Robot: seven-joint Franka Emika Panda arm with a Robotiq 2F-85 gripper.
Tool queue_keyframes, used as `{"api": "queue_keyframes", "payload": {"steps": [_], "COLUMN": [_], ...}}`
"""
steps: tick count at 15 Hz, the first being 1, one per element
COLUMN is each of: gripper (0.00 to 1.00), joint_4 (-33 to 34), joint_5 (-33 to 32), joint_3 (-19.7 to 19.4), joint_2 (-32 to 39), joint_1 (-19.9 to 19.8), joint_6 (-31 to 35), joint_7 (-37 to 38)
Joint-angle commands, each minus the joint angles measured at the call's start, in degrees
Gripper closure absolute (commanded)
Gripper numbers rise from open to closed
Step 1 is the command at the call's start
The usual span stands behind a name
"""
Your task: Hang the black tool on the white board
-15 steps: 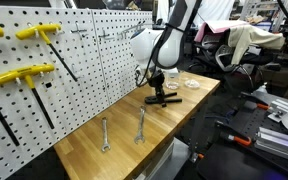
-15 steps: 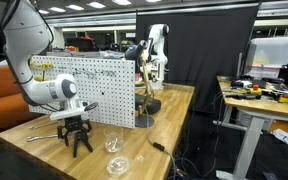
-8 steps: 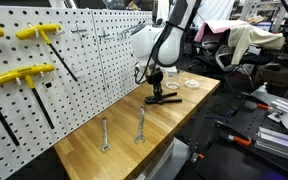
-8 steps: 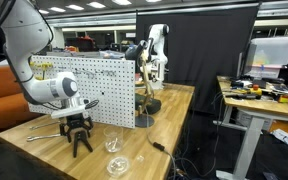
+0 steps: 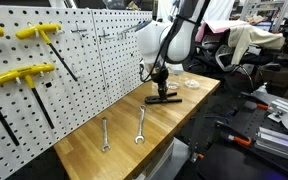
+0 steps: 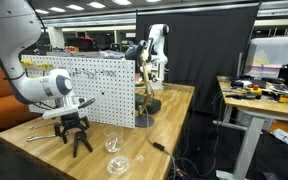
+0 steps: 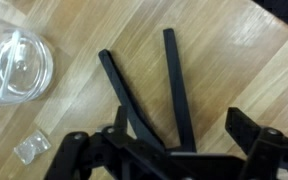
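black tool (image 7: 178, 90) under open claw (image 7: 159, 152), handles splayed over table (image 7: 239, 60)

the white arm (image 6: 19, 45) arches down from the upper edge in both exterior views, its upper links steep and its last joints folded over. the rounded wrist (image 6: 56, 87) lies close to level, and the dark claw (image 6: 73, 124) under it points down at a tilt. in an exterior view the bulky forearm (image 5: 174, 40) leans over the claw (image 5: 159, 78), which hangs tilted. in the wrist view the claw (image 7: 156, 150) fills the lower edge, a dark finger (image 7: 70, 152) on each side, open above the head of the black tool (image 7: 179, 90).
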Motion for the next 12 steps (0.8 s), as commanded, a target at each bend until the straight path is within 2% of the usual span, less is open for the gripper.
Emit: {"api": "queue_keyframes", "payload": {"steps": [1,4,5,6,8,12], "gripper": [0.0,0.0,0.03,0.14,0.27,0.4], "joint_4": [-3.66,-3.21,-2.46,-1.79,0.07,3.48], "joint_5": [-0.89,-0.42,-0.13,-0.06,0.12,0.17], "joint_3": [-0.53,-0.49,-0.38,-0.45,-0.41,-0.44], "joint_2": [-1.73,-0.29,0.35,0.78,1.85,4.64], "joint_1": [0.32,0.08,-0.05,0.0,0.04,0.17], "joint_6": [1.44,1.16,1.05,0.92,0.3,-0.78], "joint_7": [1.09,0.85,0.65,0.71,0.35,-0.62]}}
